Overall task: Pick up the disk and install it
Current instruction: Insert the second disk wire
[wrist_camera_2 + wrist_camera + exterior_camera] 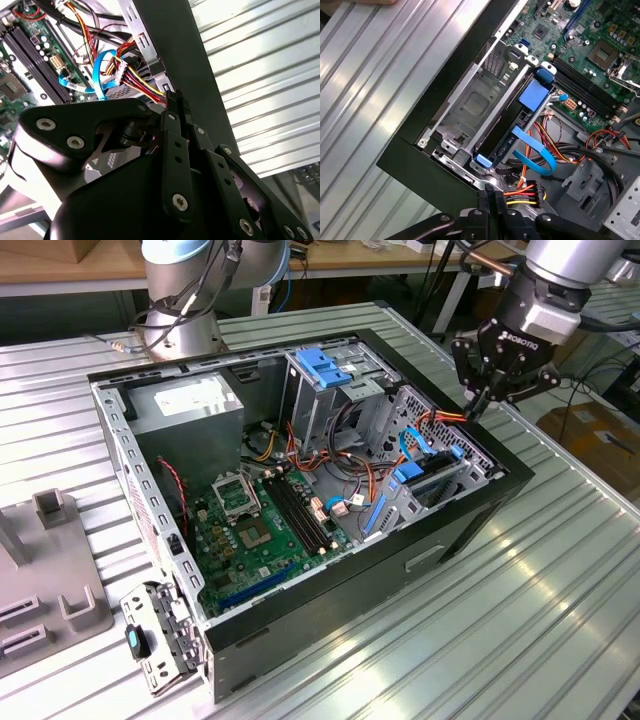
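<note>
an open computer case [480, 510] holds the disk [500, 115] seated in its drive bay, seen in the first wrist view, while the gripper, holding a power cable, hovers at the case rim.

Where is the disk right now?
In the exterior view, the disk sits inside the computer case toward the exterior view's right, between the motherboard and the case wall, just below the gripper.
</note>
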